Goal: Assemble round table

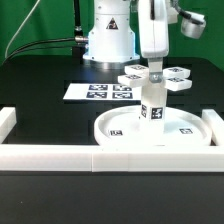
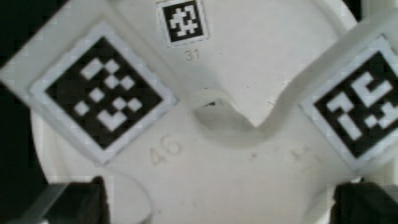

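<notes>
The large round disc (image 1: 190, 128) lies at the front of the table. The short post (image 1: 152, 104) stands upright at its middle. The cross-shaped foot piece (image 1: 150, 76) sits flat on top of the post, its tags facing up. My gripper (image 1: 155, 69) comes straight down onto the middle of the foot piece. In the wrist view the foot piece (image 2: 214, 150) fills the picture, with two tagged arms spreading away. Its white body reaches both dark fingertips (image 2: 75, 200), which stand wide apart and are letting go of it.
The marker board (image 1: 92, 91) lies behind the disc toward the exterior view's left. White border rails (image 1: 50, 152) run along the front and at both sides. The robot's base (image 1: 108, 40) stands at the back.
</notes>
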Controlling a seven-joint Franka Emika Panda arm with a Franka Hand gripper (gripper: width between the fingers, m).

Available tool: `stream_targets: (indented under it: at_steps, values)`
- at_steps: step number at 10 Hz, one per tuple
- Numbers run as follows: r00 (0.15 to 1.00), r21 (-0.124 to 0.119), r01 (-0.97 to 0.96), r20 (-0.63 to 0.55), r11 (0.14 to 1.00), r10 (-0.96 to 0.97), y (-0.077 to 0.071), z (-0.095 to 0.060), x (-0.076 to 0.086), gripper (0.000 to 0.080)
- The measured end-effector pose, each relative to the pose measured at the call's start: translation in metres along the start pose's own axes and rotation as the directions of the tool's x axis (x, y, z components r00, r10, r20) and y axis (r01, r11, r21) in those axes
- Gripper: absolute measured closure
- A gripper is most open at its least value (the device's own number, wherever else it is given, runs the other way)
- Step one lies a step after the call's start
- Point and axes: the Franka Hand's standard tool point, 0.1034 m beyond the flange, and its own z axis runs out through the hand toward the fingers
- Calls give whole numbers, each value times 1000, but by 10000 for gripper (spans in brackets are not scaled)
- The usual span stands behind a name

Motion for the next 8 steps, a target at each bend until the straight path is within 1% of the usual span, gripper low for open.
stream_targets:
  at_steps: [1,3,5,6,8]
  values:
    - [1000,9,25,5,1000,-25,-2,-6,-2,153]
    - [999,6,50,2,999,-50,-1,-3,-2,151]
    - [982,5,190,2,982,-190,0,-2,-3,151]
    - [938,-3,346,-7,938,-346,0,-1,-6,151]
    - [786,-13,619,-1,786,-619,-2,-3,-10,151]
